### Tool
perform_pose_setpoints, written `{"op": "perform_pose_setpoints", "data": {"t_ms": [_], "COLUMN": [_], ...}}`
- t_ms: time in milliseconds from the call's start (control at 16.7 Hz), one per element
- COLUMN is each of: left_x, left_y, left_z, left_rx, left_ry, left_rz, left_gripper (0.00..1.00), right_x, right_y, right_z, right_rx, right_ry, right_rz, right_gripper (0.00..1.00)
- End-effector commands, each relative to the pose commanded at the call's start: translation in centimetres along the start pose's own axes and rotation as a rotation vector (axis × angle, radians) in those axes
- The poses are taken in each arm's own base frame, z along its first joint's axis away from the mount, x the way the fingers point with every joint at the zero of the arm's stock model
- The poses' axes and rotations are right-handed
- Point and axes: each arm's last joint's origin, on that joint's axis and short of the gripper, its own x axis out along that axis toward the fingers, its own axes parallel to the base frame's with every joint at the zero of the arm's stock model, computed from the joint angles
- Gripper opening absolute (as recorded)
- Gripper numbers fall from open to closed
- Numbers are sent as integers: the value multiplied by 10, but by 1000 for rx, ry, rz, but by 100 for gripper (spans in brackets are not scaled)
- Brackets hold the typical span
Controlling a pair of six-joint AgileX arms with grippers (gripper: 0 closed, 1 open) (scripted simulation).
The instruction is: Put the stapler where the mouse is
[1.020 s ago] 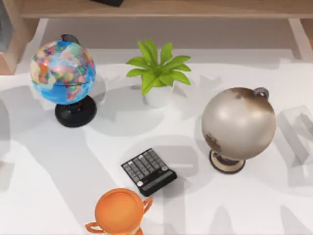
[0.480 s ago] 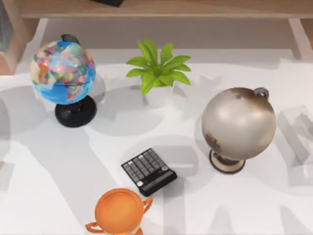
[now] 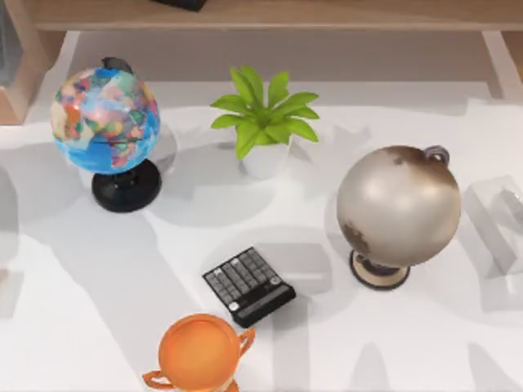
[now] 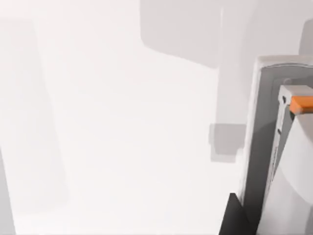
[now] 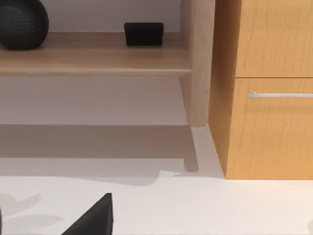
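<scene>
Pale grey, orange-tabbed stapler [image 4: 272, 147] lying on white surface [image 4: 122, 122] just beside left tool [image 4: 238, 219], long axis stretching away from it; grip state impossible to tell. Right tool [image 5: 95, 218] near wooden shelf [image 5: 93, 61].

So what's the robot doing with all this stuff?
Nothing is being moved right now. On the white table stand a blue globe, a grey globe, a potted plant, a black calculator and an orange cup. The left wrist camera looks at a white-and-grey object with an orange tip, possibly the stapler. The right wrist camera faces a wooden shelf and a drawer cabinet.
</scene>
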Motion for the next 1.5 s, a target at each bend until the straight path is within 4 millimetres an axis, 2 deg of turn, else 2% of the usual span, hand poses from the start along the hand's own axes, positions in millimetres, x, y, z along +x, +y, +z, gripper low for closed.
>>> {"op": "perform_pose_setpoints", "data": {"t_ms": [360, 720, 960, 1500], "left_x": [12, 44, 44, 44], "left_y": [0, -3, -3, -3], "left_z": [-1, -5, -5, -5], "left_rx": [-1, 2, 2, 2], "left_ry": [9, 84, 84, 84], "left_rz": [-5, -40, -40, -40], "left_gripper": [0, 0, 0, 68], "right_x": [0, 0, 0, 0], "right_y": [0, 0, 0, 0], "right_z": [0, 0, 0, 0], "right_rx": [0, 0, 0, 0], "right_ry": [0, 0, 0, 0], "right_rz": [0, 0, 0, 0], "right_gripper": [100, 100, 100, 100]}}
